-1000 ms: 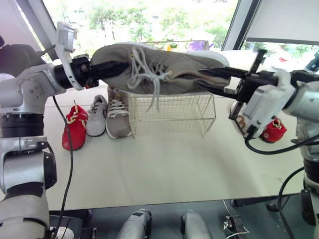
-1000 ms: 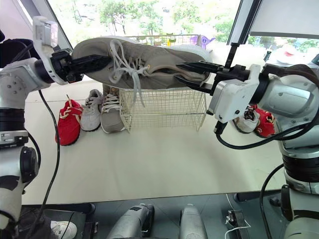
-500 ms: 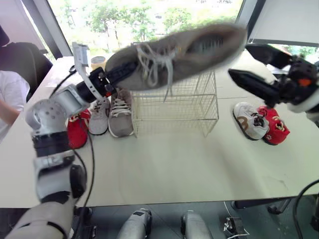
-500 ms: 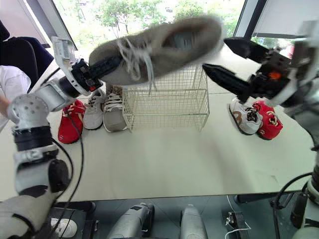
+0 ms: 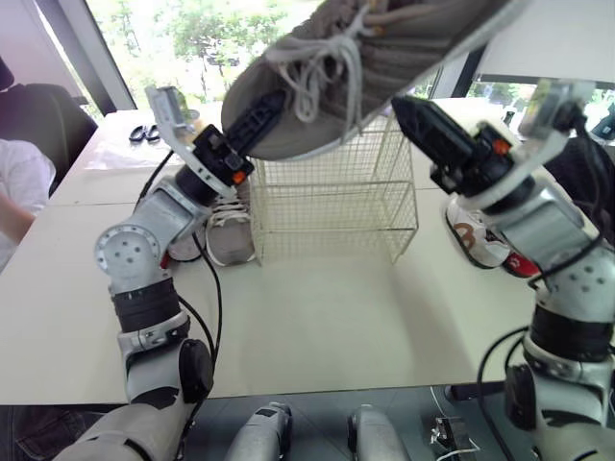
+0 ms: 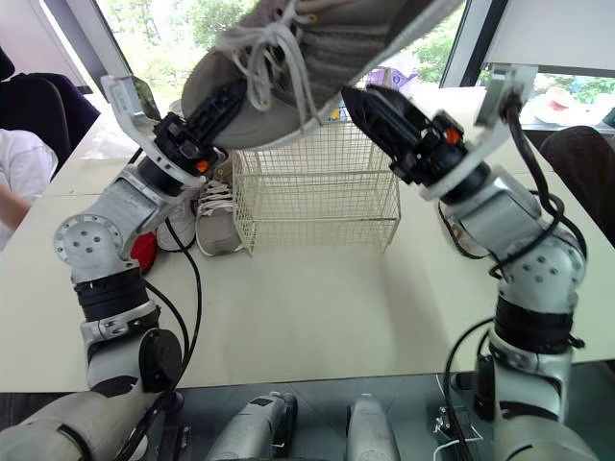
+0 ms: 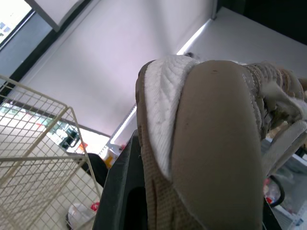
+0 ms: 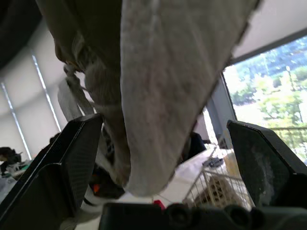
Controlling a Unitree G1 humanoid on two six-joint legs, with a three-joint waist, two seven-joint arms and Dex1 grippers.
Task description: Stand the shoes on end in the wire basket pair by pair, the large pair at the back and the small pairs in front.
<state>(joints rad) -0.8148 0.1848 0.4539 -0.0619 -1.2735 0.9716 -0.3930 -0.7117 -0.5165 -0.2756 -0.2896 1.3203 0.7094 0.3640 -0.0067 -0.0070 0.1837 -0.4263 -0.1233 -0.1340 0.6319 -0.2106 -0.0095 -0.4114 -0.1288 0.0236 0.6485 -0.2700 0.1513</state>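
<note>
While the basket (image 5: 332,206) stands at mid-table, the left gripper (image 5: 255,120) clamps the big shoe (image 5: 384,58) by its toe, high above it; the right gripper (image 6: 360,106), fingers spread, reaches beneath the sole.

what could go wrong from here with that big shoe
1. The large shoe hangs tilted high above the wire basket, clamped only at its toe by the left end effector. The right end effector is open, its fingers either side of the sole, so the shoe may pivot or slip out.
2. The loose laces dangle toward the basket's rim and could snag on the wire as the shoe comes down.
</note>
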